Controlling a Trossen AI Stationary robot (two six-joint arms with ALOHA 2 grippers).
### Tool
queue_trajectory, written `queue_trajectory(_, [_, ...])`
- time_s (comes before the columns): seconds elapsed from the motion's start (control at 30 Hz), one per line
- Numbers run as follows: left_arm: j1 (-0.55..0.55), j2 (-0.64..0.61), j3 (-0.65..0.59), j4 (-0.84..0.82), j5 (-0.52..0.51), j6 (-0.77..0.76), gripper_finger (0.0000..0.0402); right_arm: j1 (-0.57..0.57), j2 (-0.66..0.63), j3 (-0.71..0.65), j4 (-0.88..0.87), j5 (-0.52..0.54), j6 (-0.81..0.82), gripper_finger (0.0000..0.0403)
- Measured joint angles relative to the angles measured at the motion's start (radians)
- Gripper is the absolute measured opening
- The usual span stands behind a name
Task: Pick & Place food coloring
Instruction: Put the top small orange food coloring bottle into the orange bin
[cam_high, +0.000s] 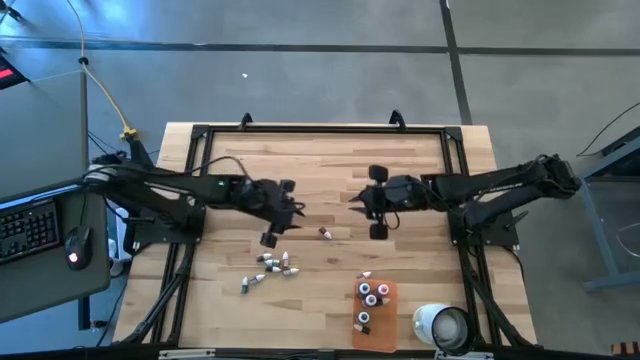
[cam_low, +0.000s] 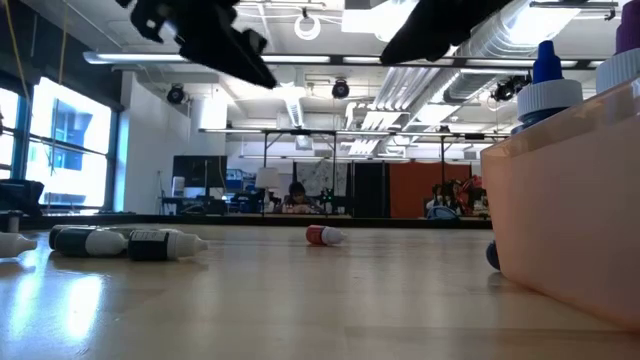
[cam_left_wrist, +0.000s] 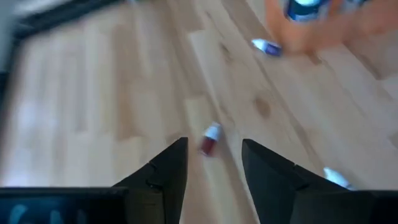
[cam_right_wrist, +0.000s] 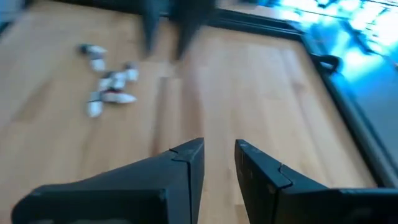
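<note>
Left gripper is spread and empty; a red-bodied food coloring bottle lies on its side just ahead between the fingers, long axis roughly along them, toward the orange tray. Nearer than right gripper.

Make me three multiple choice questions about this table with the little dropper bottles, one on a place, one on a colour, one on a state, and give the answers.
1. Where does the lone red-bodied bottle lie?
A. In the orange tray
B. On bare wood between the two grippers
C. Inside the white cup

2. What colour is the tray?
A. Green
B. Black
C. Translucent orange

3. How is the left gripper?
A. Open, holding nothing
B. Shut on a bottle
C. Out of view

Answers:
1 B: high view shows it alone mid-table.
2 C: orange tray beside the white cup.
3 A: left wrist view shows fingers apart, the bottle on the table beyond.
</note>
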Motion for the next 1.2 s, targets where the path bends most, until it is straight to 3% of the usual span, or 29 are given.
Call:
queue_trajectory(0.2, [0.024, 0.18, -0.001, 0.191, 0.119, 0.02, 0.015, -0.007, -0.016, 0.0, -0.024, 0.133, 0.026, 0.0082])
queue_trajectory(0.3, [0.023, 0.238, 0.0, 0.254, 0.155, 0.026, 0.015, -0.007, -0.025, 0.0, -0.042, 0.118, 0.051, 0.0082])
queue_trajectory(0.57, [0.032, 0.36, 0.001, 0.324, 0.124, 0.018, 0.015, -0.006, -0.027, 0.0, -0.063, -0.028, 0.078, 0.0082])
queue_trajectory(0.77, [0.111, 0.451, 0.022, 0.344, 0.169, -0.006, 0.015, -0.013, -0.027, 0.0, -0.061, -0.004, 0.051, 0.0082])
queue_trajectory(1.0, [0.182, 0.529, 0.047, 0.337, 0.342, -0.027, 0.015, -0.028, -0.027, 0.0, -0.065, 0.02, 0.048, 0.0082])
queue_trajectory(1.2, [0.179, 0.596, 0.048, 0.364, 0.332, -0.025, 0.015, -0.033, -0.026, 0.0, -0.065, 0.02, 0.044, 0.0082])
